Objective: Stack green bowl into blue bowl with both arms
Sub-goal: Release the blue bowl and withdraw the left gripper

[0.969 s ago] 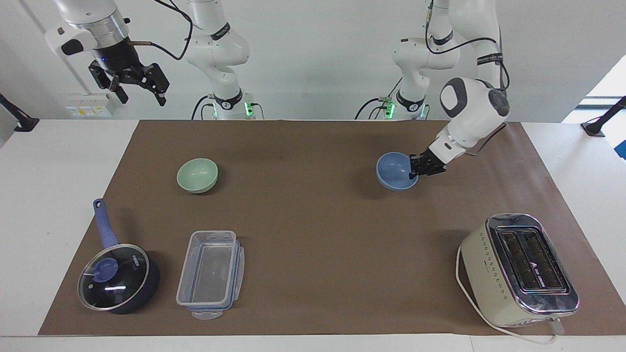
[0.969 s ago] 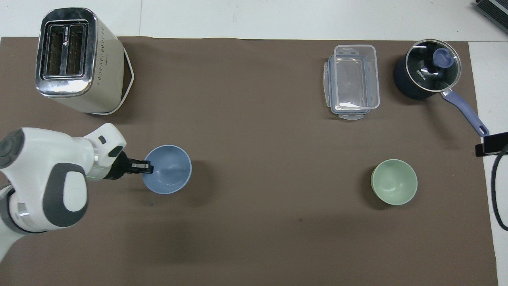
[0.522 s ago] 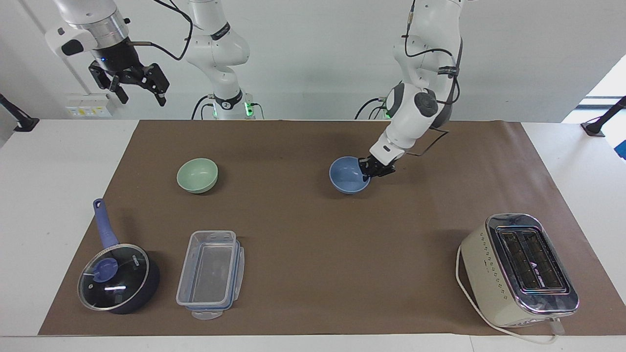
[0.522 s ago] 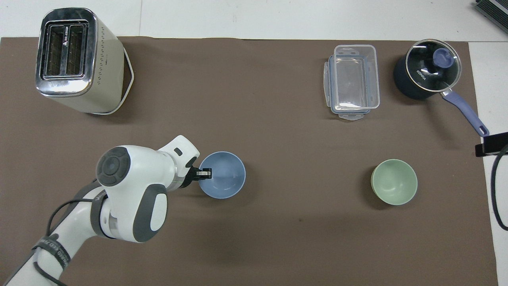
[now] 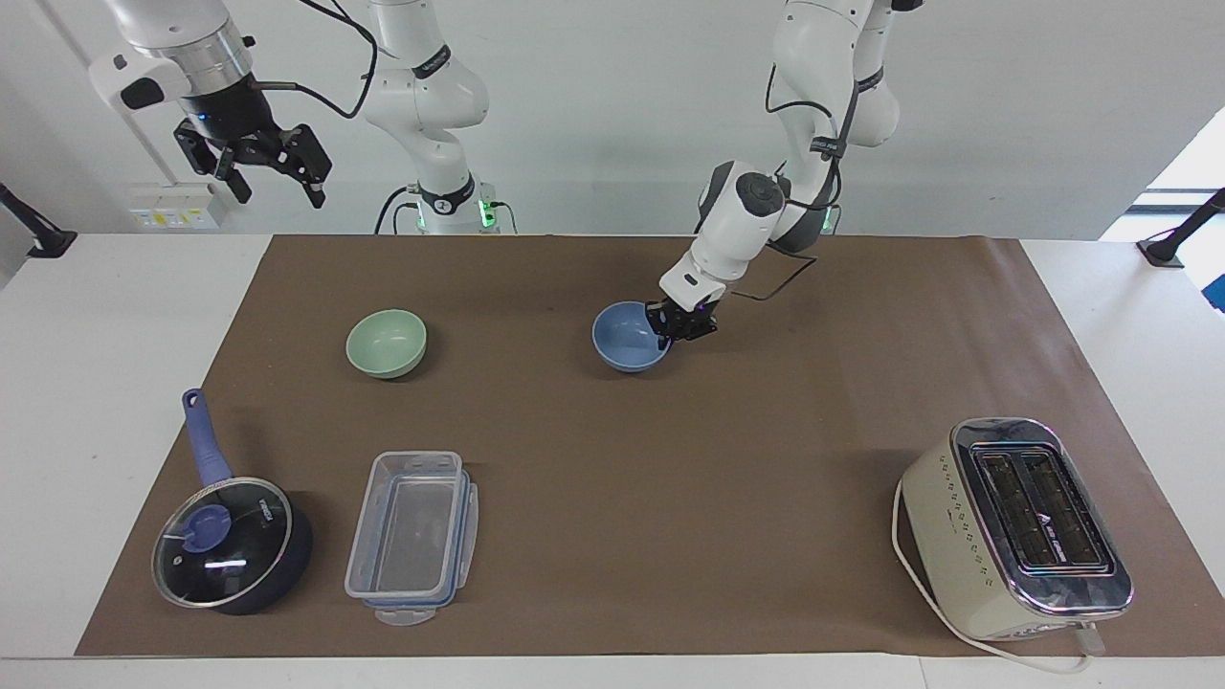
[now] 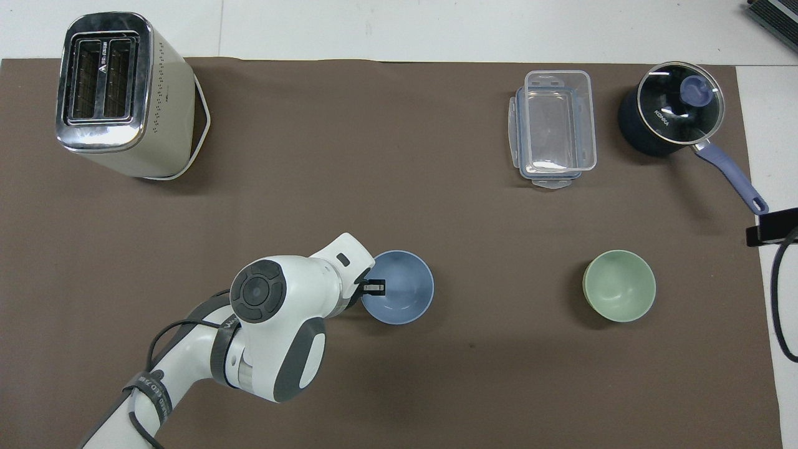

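A brown mat (image 5: pixel 612 536) covers the white worktop (image 5: pixel 105 383) before a pale wall. The blue bowl (image 5: pixel 627 337), plain and matte, sits mouth up mid-mat toward the robots' edge; round, it has no long axis. The left gripper (image 5: pixel 676 325) is clamped on its rim. The green bowl (image 5: pixel 386 343), mouth up, lies toward the right arm's end. The right gripper (image 5: pixel 256 167) waits raised over that corner, fingers apart.

A matt brown paper-like sheet (image 5: pixel 612 498) covers the white worktop (image 5: pixel 105 383). The green bowl (image 5: pixel 386 343) and blue bowl (image 5: pixel 627 337) look plain and matt. The toaster (image 5: pixel 1014 526) has a cream body with a shiny metal top. The food box (image 5: pixel 412 536) is clear plastic. The saucepan (image 5: pixel 230 544) carries a glossy glass lid.
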Tool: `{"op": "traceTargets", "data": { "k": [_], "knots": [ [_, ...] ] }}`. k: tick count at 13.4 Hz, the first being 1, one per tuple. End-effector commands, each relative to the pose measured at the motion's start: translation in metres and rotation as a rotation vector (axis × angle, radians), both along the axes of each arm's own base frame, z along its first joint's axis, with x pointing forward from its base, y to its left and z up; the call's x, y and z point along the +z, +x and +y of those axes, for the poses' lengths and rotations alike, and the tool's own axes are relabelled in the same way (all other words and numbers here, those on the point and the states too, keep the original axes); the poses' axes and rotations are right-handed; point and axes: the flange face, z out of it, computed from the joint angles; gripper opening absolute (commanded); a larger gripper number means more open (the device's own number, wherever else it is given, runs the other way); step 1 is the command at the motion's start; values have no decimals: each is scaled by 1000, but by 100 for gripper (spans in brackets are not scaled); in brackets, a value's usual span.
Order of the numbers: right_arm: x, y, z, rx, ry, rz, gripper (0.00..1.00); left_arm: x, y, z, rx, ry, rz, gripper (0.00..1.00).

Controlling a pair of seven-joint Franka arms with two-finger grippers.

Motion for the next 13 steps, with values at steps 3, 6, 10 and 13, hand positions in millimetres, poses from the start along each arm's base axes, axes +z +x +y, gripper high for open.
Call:
{"op": "traceTargets", "data": {
  "k": [3, 6, 10, 13],
  "knots": [
    [0, -9, -5, 18, -1, 4, 100, -5, 10, -10, 26, -8, 6, 15],
    [-1, -9, -5, 16, 1, 5, 100, -5, 13, -5, 36, -7, 11, 36],
    [-9, -12, -8, 11, 3, 21, 100, 8, 21, 10, 47, -10, 20, 76],
    [-32, -13, -16, 50, 8, 28, 100, 33, 29, 26, 58, -22, 3, 100]
  ]
}}
